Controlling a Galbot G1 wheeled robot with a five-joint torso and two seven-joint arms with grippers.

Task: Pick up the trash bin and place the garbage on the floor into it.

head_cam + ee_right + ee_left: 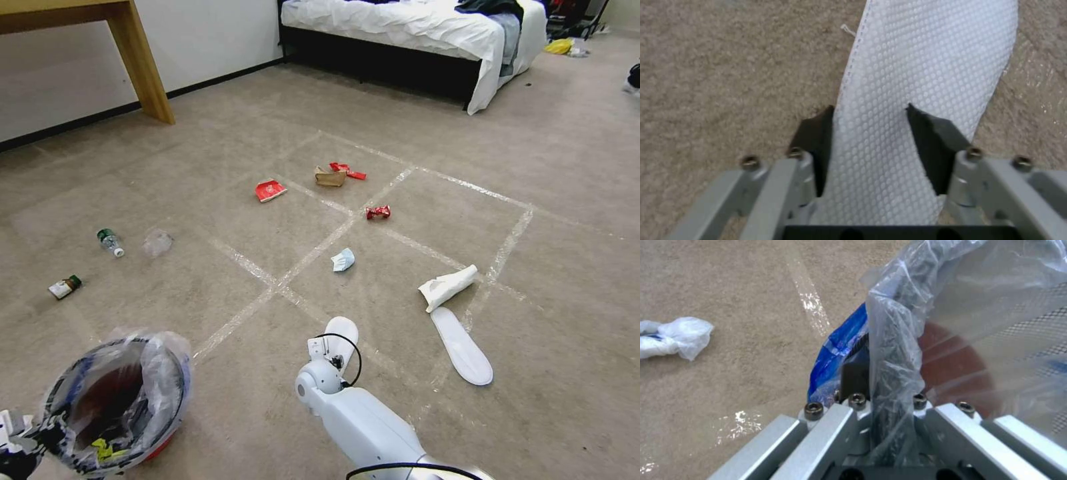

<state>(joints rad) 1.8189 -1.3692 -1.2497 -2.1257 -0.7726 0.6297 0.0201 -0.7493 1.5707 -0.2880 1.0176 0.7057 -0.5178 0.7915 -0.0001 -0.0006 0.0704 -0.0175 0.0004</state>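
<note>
The trash bin, red with a crinkled clear liner, hangs low at the near left, and my left gripper is shut on its rim. A yellow-green scrap lies inside. My right gripper is down at the floor, its black fingers still open and closing on a white dotted slipper, which pokes out beyond it. More garbage lies on the carpet: another slipper, white paper, blue mask, crushed red can, brown paper, red wrappers, two green-capped bottles.
A wooden table leg stands at the far left by the wall. A bed with white sheets fills the far middle, with clutter beyond at the far right. A crumpled white scrap lies on the carpet near the bin.
</note>
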